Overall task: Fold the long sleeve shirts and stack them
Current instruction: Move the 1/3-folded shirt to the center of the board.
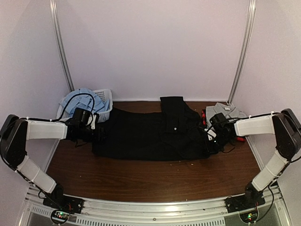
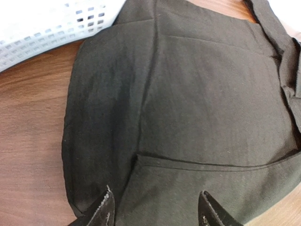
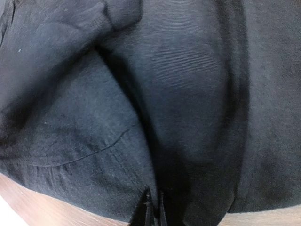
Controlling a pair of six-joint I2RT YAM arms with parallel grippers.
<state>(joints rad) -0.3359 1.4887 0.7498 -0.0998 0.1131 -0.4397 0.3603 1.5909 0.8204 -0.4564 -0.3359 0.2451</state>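
The right end effector [image 3: 154,209] is closed, seemingly on a thin fold at the 3 o'clock edge of the black shirt [image 1: 150,134], which lies spread across the middle of the bench [image 1: 141,181]. The left end effector [image 2: 157,214] stands open over its 9 o'clock edge. If the right lifts alone, that shallow pinch may slip, or the cloth may drag and bunch.

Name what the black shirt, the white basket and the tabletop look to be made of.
The black shirt: matte woven cloth, perhaps cotton or a blend; fine weave lines, stitched seams, soft creases. The basket: white moulded plastic, slightly glossy; grid of square holes. The tabletop: brown wood or wood-look laminate, smooth, faint sheen; grain streaks show.
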